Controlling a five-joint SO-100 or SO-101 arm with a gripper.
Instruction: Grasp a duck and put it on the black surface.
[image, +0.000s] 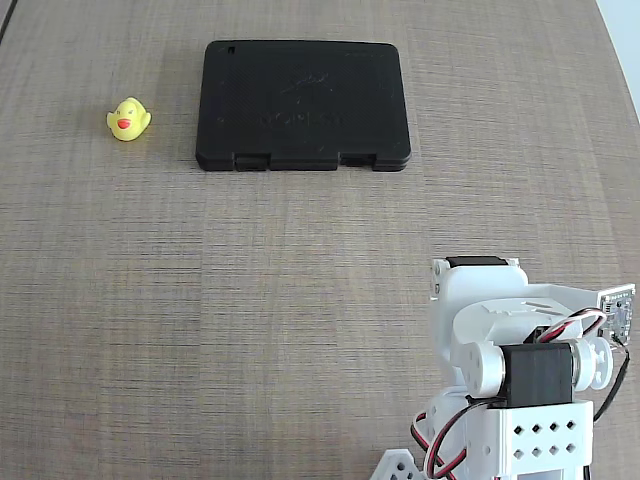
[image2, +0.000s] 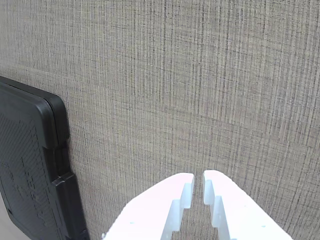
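Duck-wise, nothing is near me: in the wrist view my gripper (image2: 198, 176) hangs over bare table (image2: 190, 85), its white fingers (image2: 170, 210) pressed almost together with only a thin slit between the tips, holding nothing. Farther off lies the black surface (image: 303, 104), flat, its long axis across the fixed view, notched edge toward my arm (image: 520, 380). Beyond, left of that slab and apart from it, the duck (image: 128, 119) sits upright, beak facing the camera
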